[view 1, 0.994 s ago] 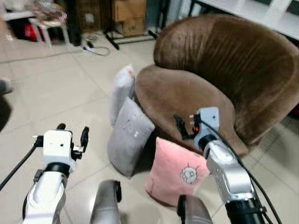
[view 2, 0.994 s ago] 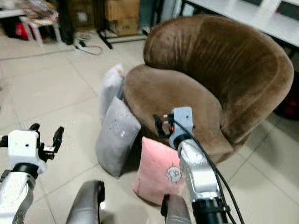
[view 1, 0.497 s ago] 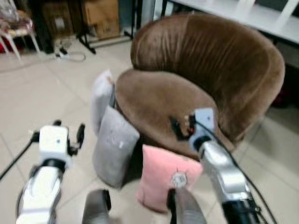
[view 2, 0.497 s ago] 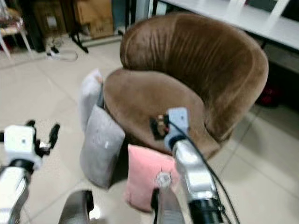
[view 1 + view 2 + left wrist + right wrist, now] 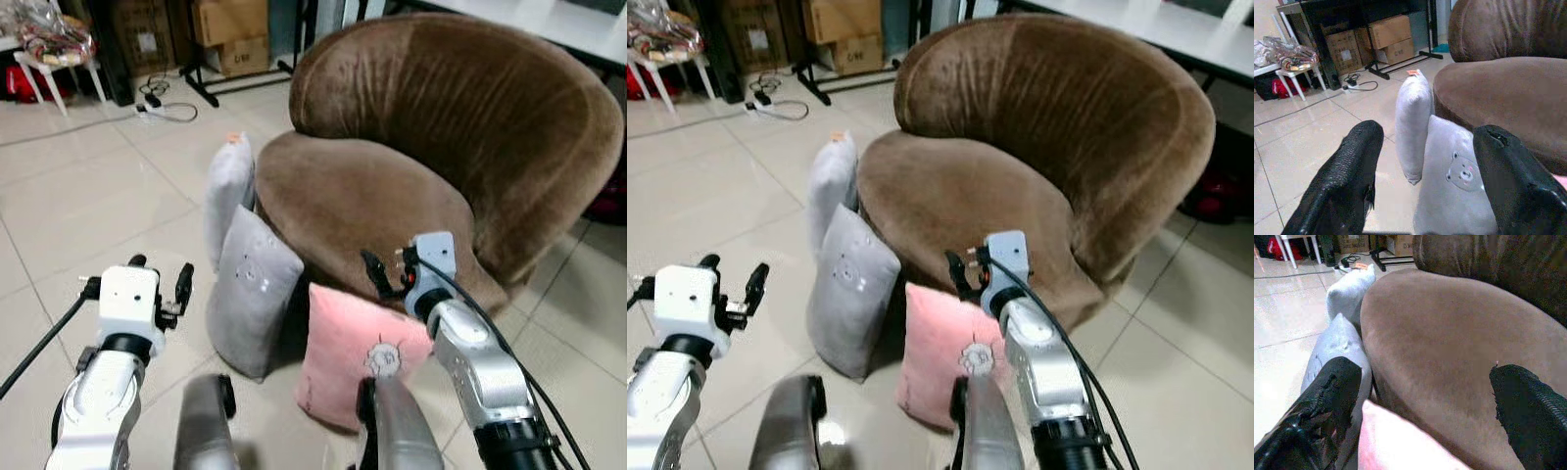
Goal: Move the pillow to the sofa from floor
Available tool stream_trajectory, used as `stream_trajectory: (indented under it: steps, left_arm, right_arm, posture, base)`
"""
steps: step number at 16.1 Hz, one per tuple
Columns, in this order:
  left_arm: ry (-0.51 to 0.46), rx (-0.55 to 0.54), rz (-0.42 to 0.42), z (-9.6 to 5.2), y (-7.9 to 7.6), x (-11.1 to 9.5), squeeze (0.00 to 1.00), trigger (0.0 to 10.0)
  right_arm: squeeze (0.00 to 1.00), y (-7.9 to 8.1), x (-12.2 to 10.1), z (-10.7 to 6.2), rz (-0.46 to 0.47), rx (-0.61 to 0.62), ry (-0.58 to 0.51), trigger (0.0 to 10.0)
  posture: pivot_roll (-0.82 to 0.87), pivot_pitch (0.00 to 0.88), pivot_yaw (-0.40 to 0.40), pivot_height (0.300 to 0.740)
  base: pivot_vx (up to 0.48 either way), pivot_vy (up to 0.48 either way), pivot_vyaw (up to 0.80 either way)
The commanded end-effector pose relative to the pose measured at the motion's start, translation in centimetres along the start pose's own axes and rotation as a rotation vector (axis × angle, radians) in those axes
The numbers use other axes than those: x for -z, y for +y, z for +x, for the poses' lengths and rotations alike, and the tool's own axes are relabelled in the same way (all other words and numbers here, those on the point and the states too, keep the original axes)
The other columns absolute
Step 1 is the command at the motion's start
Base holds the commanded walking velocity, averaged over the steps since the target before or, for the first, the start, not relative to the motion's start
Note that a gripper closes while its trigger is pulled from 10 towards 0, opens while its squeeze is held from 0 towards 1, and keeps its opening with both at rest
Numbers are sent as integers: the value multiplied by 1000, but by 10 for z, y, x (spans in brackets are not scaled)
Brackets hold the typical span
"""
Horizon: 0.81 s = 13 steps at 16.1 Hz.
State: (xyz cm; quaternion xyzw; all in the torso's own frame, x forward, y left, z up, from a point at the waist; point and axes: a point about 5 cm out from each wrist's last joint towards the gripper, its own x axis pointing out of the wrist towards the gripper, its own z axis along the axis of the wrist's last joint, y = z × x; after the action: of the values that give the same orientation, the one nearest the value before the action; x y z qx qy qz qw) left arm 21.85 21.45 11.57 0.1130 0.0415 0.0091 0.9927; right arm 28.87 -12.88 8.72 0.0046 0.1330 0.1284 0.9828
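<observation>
Three pillows lean against the front of a round brown sofa chair (image 5: 392,186). A pink pillow (image 5: 353,352) with a small cartoon figure stands on the floor nearest me. Beside it is a grey pillow (image 5: 250,289) with a bear print, and a paler grey pillow (image 5: 227,191) stands behind that. My right gripper (image 5: 384,277) hangs open just above the pink pillow's top edge, in front of the seat. My left gripper (image 5: 157,279) is open over bare floor, left of the grey pillow (image 5: 1454,191).
Cardboard boxes (image 5: 230,29), a black stand and a power strip with cables (image 5: 162,103) sit at the back. A white stool (image 5: 59,59) stands far left. A white table edge (image 5: 549,20) runs behind the chair. Tiled floor (image 5: 88,206) lies open on the left.
The camera has shifted and steadied, so the whole scene sits slightly differently. Both grippers stay open and hold about the same places relative to the pillows.
</observation>
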Motion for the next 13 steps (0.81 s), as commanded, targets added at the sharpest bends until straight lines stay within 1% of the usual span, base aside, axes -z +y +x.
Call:
stream_trajectory:
  steps: [1,5,9,10,11,12,13]
  left_arm:
    - [1,13,1,0,-2,-2,0,10000]
    - [11,18,2,-2,-2,0,0,10000]
    - [20,34,7,-4,-4,0,0,10000]
    - [25,60,9,-4,-7,0,0,10000]
    - [24,104,10,-2,-10,-3,0,10000]
    - [20,120,9,-3,-11,-5,0,10000]
    - [16,130,7,-3,-12,-7,0,10000]
  right_arm:
    - [0,-4,-1,1,-1,-2,8,10000]
    - [0,-5,-1,1,-19,-15,16,10000]
    - [0,-6,-2,1,-41,-28,16,10000]
    - [0,-5,-2,3,-57,-53,27,10000]
    - [435,-6,-4,8,-84,-80,32,10000]
    - [1000,-6,-6,10,-91,-95,31,10000]
    - [1000,-6,-7,11,-94,-105,30,10000]
  posture:
    - [-42,0,-75,496]
    - [-46,0,-75,456]
    - [-55,0,-79,431]
    - [-62,0,-79,431]
    - [-66,5,-80,431]
    - [-71,19,-82,431]
    - [-71,19,-82,431]
  base:
    - [0,0,0]
    - [0,0,0]
    - [0,0,0]
    - [0,0,0]
    - [0,0,0]
    - [0,0,0]
    - [0,0,0]
